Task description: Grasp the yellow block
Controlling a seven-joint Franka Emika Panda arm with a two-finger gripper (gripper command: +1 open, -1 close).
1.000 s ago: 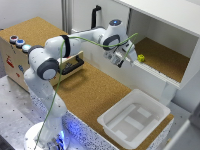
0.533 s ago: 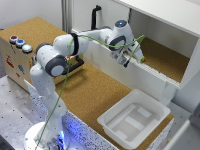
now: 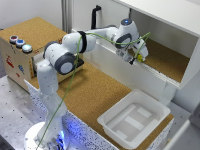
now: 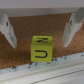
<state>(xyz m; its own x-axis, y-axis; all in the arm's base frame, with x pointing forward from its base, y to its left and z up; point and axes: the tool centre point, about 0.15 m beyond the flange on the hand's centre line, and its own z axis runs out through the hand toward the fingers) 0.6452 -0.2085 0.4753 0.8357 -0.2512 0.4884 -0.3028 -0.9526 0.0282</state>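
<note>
Approach looks essentially complete; grasp not yet made. Wrist view: the gripper (image 4: 39, 31) is spread wide, its fingers (image 4: 7, 30) standing on either side of the yellow block (image 4: 41, 48) with cork visible in both gaps, so no contact. Block sits on the cork-lined shelf (image 3: 167, 60) close to its front lip; remaining, by judgement: a short descent, closure, then lift.
</note>
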